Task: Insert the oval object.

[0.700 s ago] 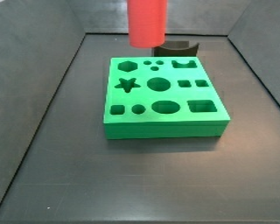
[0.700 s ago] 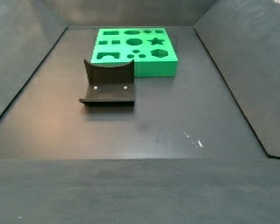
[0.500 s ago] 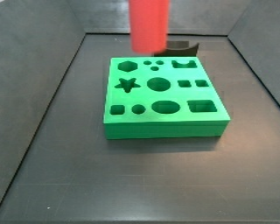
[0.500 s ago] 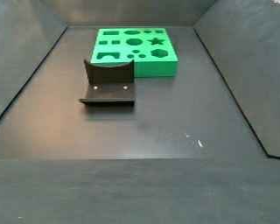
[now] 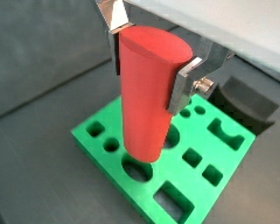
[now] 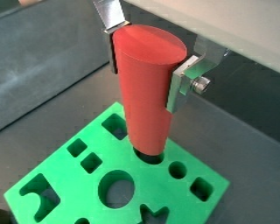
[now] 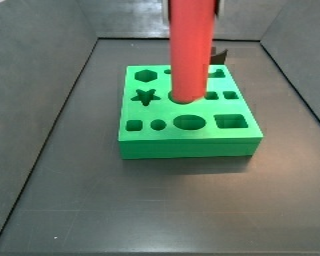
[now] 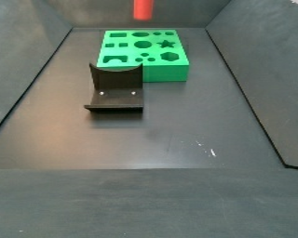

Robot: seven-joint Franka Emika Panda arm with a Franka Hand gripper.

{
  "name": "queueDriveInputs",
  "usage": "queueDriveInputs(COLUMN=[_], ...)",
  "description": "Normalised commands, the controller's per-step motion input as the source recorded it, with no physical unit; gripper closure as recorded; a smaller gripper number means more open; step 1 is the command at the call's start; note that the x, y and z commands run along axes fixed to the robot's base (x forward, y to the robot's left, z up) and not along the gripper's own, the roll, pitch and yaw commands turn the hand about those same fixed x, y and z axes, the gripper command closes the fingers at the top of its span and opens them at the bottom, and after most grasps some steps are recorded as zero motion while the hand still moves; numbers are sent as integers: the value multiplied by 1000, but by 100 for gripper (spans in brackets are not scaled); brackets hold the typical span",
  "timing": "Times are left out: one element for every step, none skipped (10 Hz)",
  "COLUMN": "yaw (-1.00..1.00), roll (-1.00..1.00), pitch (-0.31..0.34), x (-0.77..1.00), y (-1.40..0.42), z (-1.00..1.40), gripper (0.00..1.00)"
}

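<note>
Two silver fingers [image 5: 187, 80] of the gripper [image 5: 149, 48] clamp the oval object [image 5: 146, 96] upright above the green block [image 7: 190, 125]. Its lower end seems to hang over a hole, though contact is unclear.

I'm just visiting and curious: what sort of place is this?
Probably a robot test bench: a dark walled floor, a green block of shaped holes, and a pincer holding a red peg above it.

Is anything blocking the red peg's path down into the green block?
Nothing visible does. The gripper holds the oval object upright above the green block, whose cutouts look open; the fixture stands apart.
</note>
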Motion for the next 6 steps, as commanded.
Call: queueDriveInputs(yaw=[-9,-109,-129,-123,-60,-129], roll=[141,0,0,0,-33,-84], pitch=[-19,-36,-30,-27,-49,-26], x=[123,0,-20,-23,0,103], y=[-46,0,0,0,0,-57], z=[-560,-451,-394,-331,-306,-314], gripper=[100,100,100,100,100,100])
